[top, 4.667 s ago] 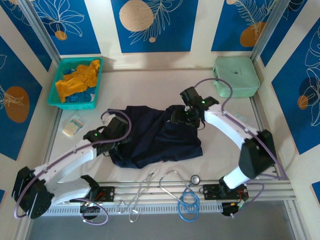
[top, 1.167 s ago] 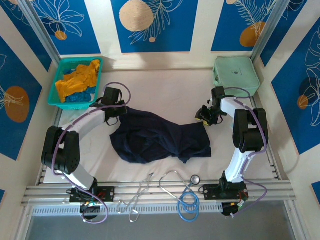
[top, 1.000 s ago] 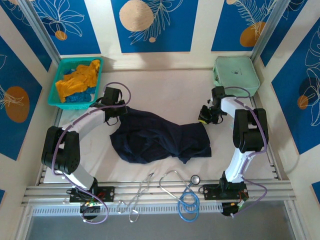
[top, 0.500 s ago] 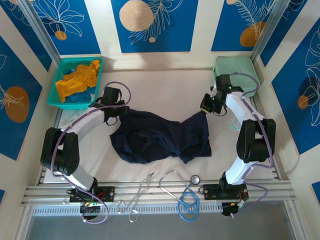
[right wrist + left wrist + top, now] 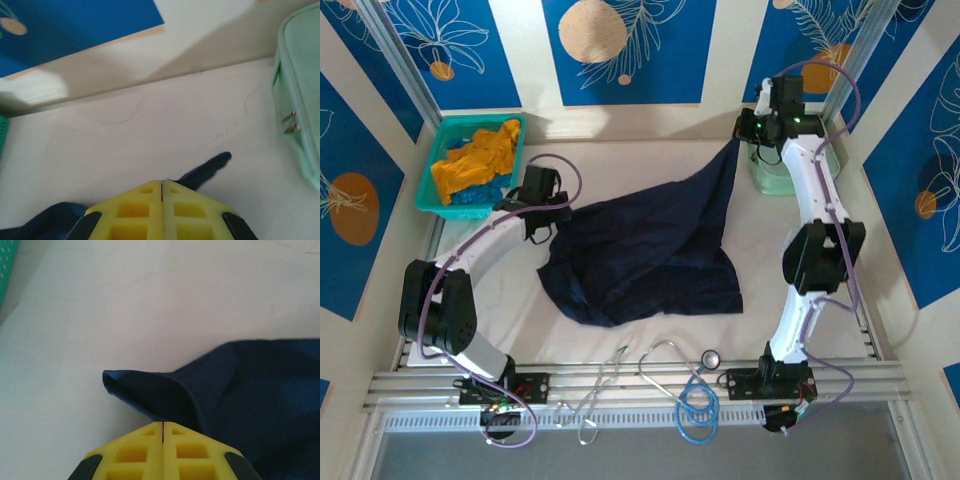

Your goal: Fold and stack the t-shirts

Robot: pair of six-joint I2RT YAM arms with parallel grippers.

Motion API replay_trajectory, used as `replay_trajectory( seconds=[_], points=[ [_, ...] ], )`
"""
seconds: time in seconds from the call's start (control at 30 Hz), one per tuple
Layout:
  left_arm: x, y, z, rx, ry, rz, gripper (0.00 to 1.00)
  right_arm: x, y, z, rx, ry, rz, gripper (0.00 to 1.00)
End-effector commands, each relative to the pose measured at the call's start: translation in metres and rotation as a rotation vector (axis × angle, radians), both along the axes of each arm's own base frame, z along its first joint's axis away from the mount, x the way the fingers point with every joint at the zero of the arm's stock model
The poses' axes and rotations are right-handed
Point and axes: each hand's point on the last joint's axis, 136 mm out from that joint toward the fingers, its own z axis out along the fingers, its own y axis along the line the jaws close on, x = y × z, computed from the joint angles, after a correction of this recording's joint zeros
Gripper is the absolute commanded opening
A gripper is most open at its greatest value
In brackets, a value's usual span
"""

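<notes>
The shirt [image 5: 640, 255] at both grippers is plain dark navy. The left gripper [image 5: 163, 424] and right gripper [image 5: 161, 182] have yellow fingers with black sides. Right of the right gripper, the case [image 5: 300, 100] is mint green. Left of the left gripper, a teal basket [image 5: 430, 170] holds mustard-orange cloth [image 5: 475, 160] over bright blue cloth [image 5: 485, 193]. The table [image 5: 150, 305] is off-white. The wall panels [image 5: 650, 60] are blue with white leaf outlines and tan discs.

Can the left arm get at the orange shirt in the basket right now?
Probably not yet: the left end effector is shut on the navy t-shirt. The orange t-shirt lies in the teal basket close by, nothing between, so likely reachable after release.
</notes>
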Motion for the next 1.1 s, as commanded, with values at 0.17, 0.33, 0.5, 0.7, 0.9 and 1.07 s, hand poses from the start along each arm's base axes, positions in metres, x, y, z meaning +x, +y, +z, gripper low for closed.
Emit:
replay_trajectory(
  seconds=[0.17,0.33,0.5,0.7,0.9,1.07],
  points=[
    [0.031,0.022,0.029,0.102,-0.095,0.039,0.00,0.061,-0.007,-0.035,-0.034,0.000,0.000,0.00],
    [0.047,0.021,0.032,0.124,-0.115,0.037,0.00,0.083,0.003,-0.012,-0.029,-0.106,0.013,0.00],
    [0.075,0.021,0.027,0.152,-0.178,0.049,0.00,0.093,0.010,0.027,-0.024,-0.223,0.032,0.00],
    [0.120,0.056,0.004,0.273,-0.169,0.221,0.00,0.099,0.004,0.009,-0.042,-0.197,0.003,0.00],
    [0.125,0.043,-0.055,0.178,0.042,0.209,0.85,0.100,0.001,-0.043,-0.046,-0.062,-0.017,0.53],
    [0.094,0.042,-0.039,0.156,0.002,0.200,0.99,0.079,-0.003,-0.057,-0.062,0.044,-0.050,0.63]
  ],
)
